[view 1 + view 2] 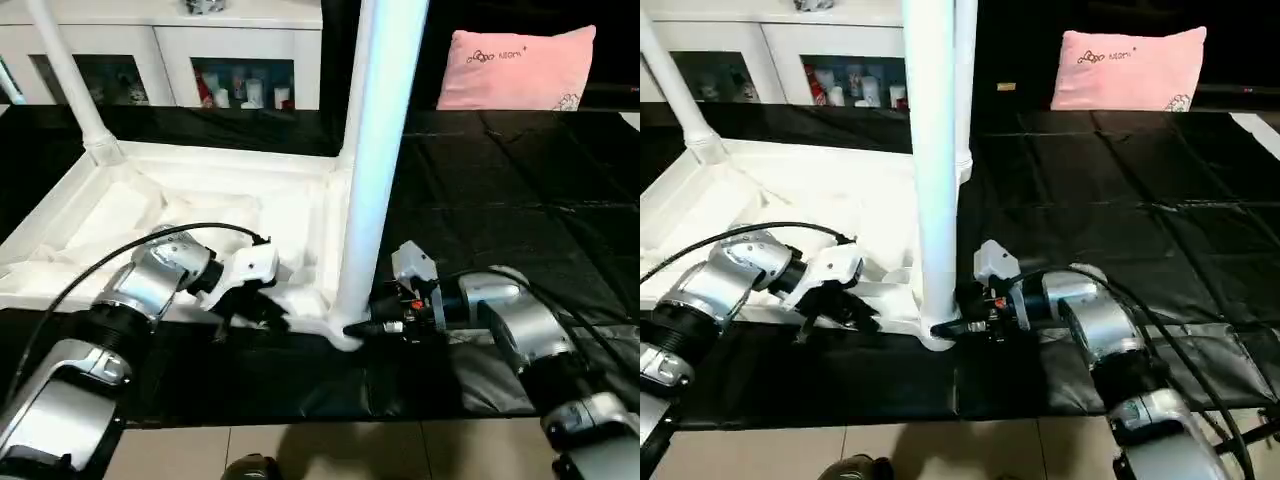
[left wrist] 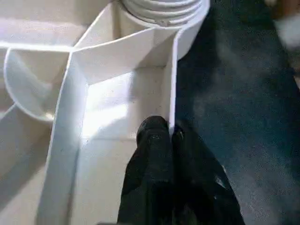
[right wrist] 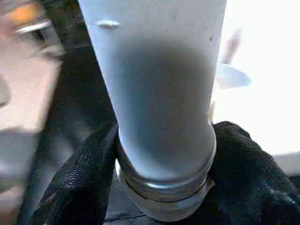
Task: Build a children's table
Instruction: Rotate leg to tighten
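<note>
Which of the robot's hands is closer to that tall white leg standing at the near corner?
Right. The right gripper wraps the leg at its base; the left gripper pinches the tabletop rim beside it.

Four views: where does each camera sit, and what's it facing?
Left eye, right eye: head, looking down over silver forearms at the upturned white plastic ribbed tabletop.
Left wrist: along the left hand, pinching the tabletop's rim.
Right wrist: along the right hand, around the white tapered tube leg.
Shared: that leg's corner socket.
</note>
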Robot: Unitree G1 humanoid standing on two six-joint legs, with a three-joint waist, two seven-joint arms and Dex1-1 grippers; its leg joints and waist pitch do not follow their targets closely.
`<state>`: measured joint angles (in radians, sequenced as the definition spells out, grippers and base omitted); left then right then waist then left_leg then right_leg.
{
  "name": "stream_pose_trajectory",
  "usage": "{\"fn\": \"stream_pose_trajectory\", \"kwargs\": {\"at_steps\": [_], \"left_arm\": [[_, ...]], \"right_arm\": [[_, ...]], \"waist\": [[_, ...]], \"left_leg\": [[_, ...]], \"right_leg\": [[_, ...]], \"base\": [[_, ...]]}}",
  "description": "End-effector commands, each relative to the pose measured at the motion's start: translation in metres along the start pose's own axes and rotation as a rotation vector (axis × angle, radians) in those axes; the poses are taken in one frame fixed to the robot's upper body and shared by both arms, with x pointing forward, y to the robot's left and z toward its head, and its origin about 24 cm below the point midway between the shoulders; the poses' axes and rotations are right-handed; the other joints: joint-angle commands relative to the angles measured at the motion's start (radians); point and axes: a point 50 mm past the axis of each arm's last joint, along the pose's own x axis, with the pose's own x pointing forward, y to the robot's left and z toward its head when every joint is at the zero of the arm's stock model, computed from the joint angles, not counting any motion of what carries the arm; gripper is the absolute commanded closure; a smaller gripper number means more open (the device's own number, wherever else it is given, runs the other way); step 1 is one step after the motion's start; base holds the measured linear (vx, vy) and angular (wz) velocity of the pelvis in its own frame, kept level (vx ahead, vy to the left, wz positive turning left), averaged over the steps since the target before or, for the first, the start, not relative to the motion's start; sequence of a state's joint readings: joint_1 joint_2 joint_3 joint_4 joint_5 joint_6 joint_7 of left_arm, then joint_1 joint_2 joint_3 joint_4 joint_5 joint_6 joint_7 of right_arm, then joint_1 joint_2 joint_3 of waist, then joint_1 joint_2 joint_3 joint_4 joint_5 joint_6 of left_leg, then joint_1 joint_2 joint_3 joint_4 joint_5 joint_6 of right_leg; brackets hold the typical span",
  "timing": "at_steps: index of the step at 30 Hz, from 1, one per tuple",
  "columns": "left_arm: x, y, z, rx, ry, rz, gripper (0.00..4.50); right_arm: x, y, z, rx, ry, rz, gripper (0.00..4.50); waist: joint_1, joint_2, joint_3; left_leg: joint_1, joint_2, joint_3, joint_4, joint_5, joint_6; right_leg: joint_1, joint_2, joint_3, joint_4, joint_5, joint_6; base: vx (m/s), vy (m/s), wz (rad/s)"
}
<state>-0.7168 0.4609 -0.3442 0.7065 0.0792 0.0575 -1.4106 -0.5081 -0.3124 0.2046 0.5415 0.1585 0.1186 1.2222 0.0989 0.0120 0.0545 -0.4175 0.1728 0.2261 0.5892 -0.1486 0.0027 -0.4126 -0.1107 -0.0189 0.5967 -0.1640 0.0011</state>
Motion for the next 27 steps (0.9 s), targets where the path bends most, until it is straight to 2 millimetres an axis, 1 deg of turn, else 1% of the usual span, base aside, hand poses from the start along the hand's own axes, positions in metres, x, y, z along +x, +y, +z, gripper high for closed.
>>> {"fn": "stream_pose_trajectory", "kwargs": {"at_steps": [1,2,3,4,5,6,7,8,10,12,13,15,16,17,18,20,21,22,23,24,25,26,27], "left_arm": [[0.007,0.016,0.018,-0.072,-0.078,0.174,4.50],[0.008,0.020,0.022,-0.102,-0.099,0.223,4.50],[0.010,0.023,0.026,-0.124,-0.116,0.263,4.50],[0.012,0.029,0.034,-0.169,-0.140,0.338,4.50],[0.012,0.029,0.034,-0.172,-0.141,0.344,4.50],[0.014,0.032,0.038,-0.192,-0.149,0.388,4.50],[0.015,0.034,0.041,-0.205,-0.154,0.421,4.50],[0.018,0.035,0.044,-0.206,-0.158,0.444,4.50],[0.025,0.036,0.051,-0.220,-0.170,0.484,4.50],[0.031,0.036,0.055,-0.221,-0.166,0.508,4.50],[0.032,0.036,0.055,-0.219,-0.164,0.508,4.50],[0.033,0.036,0.055,-0.208,-0.154,0.515,4.50],[0.033,0.036,0.054,-0.193,-0.143,0.518,4.50],[0.033,0.036,0.054,-0.188,-0.140,0.517,4.50],[0.033,0.035,0.052,-0.185,-0.136,0.506,4.50],[0.033,0.033,0.051,-0.177,-0.137,0.489,4.50],[0.033,0.031,0.049,-0.161,-0.133,0.463,4.50],[0.033,0.031,0.049,-0.161,-0.133,0.463,4.50],[0.032,0.030,0.047,-0.154,-0.132,0.445,4.50],[0.032,0.030,0.046,-0.153,-0.130,0.438,4.50],[0.030,0.027,0.041,-0.124,-0.124,0.398,4.50],[0.029,0.026,0.039,-0.119,-0.120,0.385,4.50],[0.027,0.024,0.037,-0.090,-0.120,0.354,4.50]], "right_arm": [[0.018,-0.004,-0.006,0.045,0.000,-0.146,1.78],[0.022,-0.006,-0.008,0.074,0.002,-0.209,1.78],[0.026,-0.008,-0.010,0.098,0.003,-0.249,1.78],[0.035,-0.012,-0.011,0.152,-0.012,-0.347,1.78],[0.036,-0.012,-0.011,0.156,-0.013,-0.355,1.78],[0.040,-0.015,-0.012,0.181,-0.014,-0.407,1.78],[0.043,-0.016,-0.012,0.200,-0.013,-0.448,1.78],[0.047,-0.018,-0.012,0.214,-0.014,-0.485,1.78],[0.057,-0.021,-0.011,0.231,0.005,-0.570,1.78],[0.065,-0.022,-0.009,0.206,0.035,-0.624,1.78],[0.065,-0.022,-0.009,0.207,0.030,-0.623,1.78],[0.065,-0.023,-0.006,0.227,-0.004,-0.612,1.78],[0.064,-0.023,-0.005,0.225,-0.015,-0.613,1.22],[0.063,-0.024,-0.004,0.222,-0.020,-0.615,1.22],[0.060,-0.024,-0.003,0.219,-0.042,-0.607,1.08],[0.057,-0.025,-0.002,0.215,-0.058,-0.603,0.98],[0.049,-0.027,0.000,0.194,-0.085,-0.594,0.86],[0.049,-0.027,0.000,0.194,-0.085,-0.594,0.73],[0.043,-0.028,0.001,0.178,-0.099,-0.579,0.59],[0.041,-0.028,0.001,0.170,-0.107,-0.569,0.59],[0.029,-0.028,0.003,0.129,-0.132,-0.526,0.42],[0.025,-0.028,0.004,0.113,-0.138,-0.514,0.42],[0.017,-0.029,0.005,0.086,-0.148,-0.496,0.32]], "waist": [[-0.012,0.011,-0.070],[-0.020,0.009,-0.068],[-0.025,0.009,-0.067],[-0.036,0.007,-0.066],[-0.041,0.008,-0.066],[-0.045,0.008,-0.066],[-0.056,0.006,-0.066],[-0.057,0.008,-0.065],[-0.066,0.007,-0.066],[-0.068,0.006,-0.064],[-0.068,0.007,-0.065],[-0.068,0.009,-0.064],[-0.068,0.010,-0.064],[-0.068,0.009,-0.064],[-0.068,0.011,-0.065],[-0.068,0.012,-0.066],[-0.068,0.012,-0.066],[-0.068,0.012,-0.067],[-0.066,0.013,-0.068],[-0.066,0.013,-0.068],[-0.064,0.014,-0.072],[-0.063,0.014,-0.073],[-0.062,0.013,-0.074]], "left_leg": [[0.058,0.056,-0.038,-0.089,-0.444,-0.086],[0.058,0.054,-0.043,-0.090,-0.471,-0.099],[0.056,0.053,-0.046,-0.091,-0.478,-0.104],[0.054,0.051,-0.052,-0.093,-0.497,-0.114],[0.054,0.051,-0.055,-0.094,-0.504,-0.118],[0.055,0.050,-0.056,-0.094,-0.512,-0.117],[0.054,0.048,-0.055,-0.092,-0.520,-0.108],[0.055,0.047,-0.056,-0.092,-0.525,-0.104],[0.058,0.045,-0.053,-0.087,-0.528,-0.093],[0.058,0.044,-0.053,-0.087,-0.534,-0.085],[0.057,0.044,-0.054,-0.087,-0.533,-0.086],[0.061,0.045,-0.054,-0.088,-0.548,-0.083],[0.061,0.045,-0.055,-0.090,-0.550,-0.082],[0.061,0.045,-0.054,-0.091,-0.551,-0.082],[0.061,0.046,-0.055,-0.092,-0.555,-0.084],[0.060,0.046,-0.054,-0.093,-0.553,-0.084],[0.061,0.046,-0.053,-0.095,-0.554,-0.084],[0.061,0.047,-0.052,-0.094,-0.553,-0.081],[0.061,0.048,-0.051,-0.095,-0.543,-0.078],[0.061,0.048,-0.051,-0.095,-0.543,-0.078],[0.055,0.049,-0.051,-0.095,-0.503,-0.070],[0.056,0.048,-0.049,-0.095,-0.492,-0.064],[0.055,0.049,-0.045,-0.092,-0.473,-0.053]], "right_leg": [[0.016,-0.036,0.015,-0.064,-0.312,-0.212],[0.014,-0.039,0.015,-0.069,-0.364,-0.198],[0.014,-0.041,0.015,-0.071,-0.390,-0.190],[0.014,-0.041,0.012,-0.075,-0.439,-0.168],[0.013,-0.041,0.011,-0.076,-0.447,-0.166],[0.012,-0.040,0.010,-0.080,-0.456,-0.160],[0.011,-0.038,0.009,-0.085,-0.453,-0.155],[0.010,-0.037,0.009,-0.088,-0.456,-0.153],[0.004,-0.036,0.011,-0.093,-0.446,-0.156],[0.004,-0.035,0.009,-0.097,-0.461,-0.150],[0.005,-0.035,0.009,-0.095,-0.463,-0.147],[0.004,-0.033,0.009,-0.100,-0.472,-0.135],[0.004,-0.032,0.009,-0.100,-0.463,-0.133],[0.004,-0.030,0.009,-0.099,-0.456,-0.133],[0.004,-0.030,0.008,-0.098,-0.444,-0.135],[0.006,-0.029,0.009,-0.097,-0.418,-0.141],[0.006,-0.028,0.008,-0.096,-0.404,-0.144],[0.007,-0.027,0.008,-0.095,-0.392,-0.147],[0.009,-0.027,0.009,-0.093,-0.364,-0.153],[0.009,-0.027,0.009,-0.093,-0.364,-0.153],[0.017,-0.028,0.009,-0.087,-0.300,-0.168],[0.018,-0.026,0.009,-0.087,-0.280,-0.172],[0.019,-0.026,0.010,-0.084,-0.239,-0.184]], "base": [[0.000,0.000,0.00],[0.000,0.000,0.00],[0.000,0.000,0.00],[0.000,0.000,0.00],[0.000,0.000,0.00],[0.000,0.000,0.00],[0.000,0.000,0.00],[0.000,0.000,0.00],[0.000,0.000,0.00],[0.000,0.000,0.00],[0.000,0.000,0.00],[0.000,0.000,0.00],[0.000,0.000,0.00],[0.000,0.000,0.00],[0.000,0.000,0.00],[0.000,0.000,0.00],[0.000,0.000,0.00],[0.000,0.000,0.00],[0.000,0.000,0.00],[0.000,0.000,0.00],[0.000,0.000,0.00],[0.000,0.000,0.00],[0.000,0.000,0.00]]}}
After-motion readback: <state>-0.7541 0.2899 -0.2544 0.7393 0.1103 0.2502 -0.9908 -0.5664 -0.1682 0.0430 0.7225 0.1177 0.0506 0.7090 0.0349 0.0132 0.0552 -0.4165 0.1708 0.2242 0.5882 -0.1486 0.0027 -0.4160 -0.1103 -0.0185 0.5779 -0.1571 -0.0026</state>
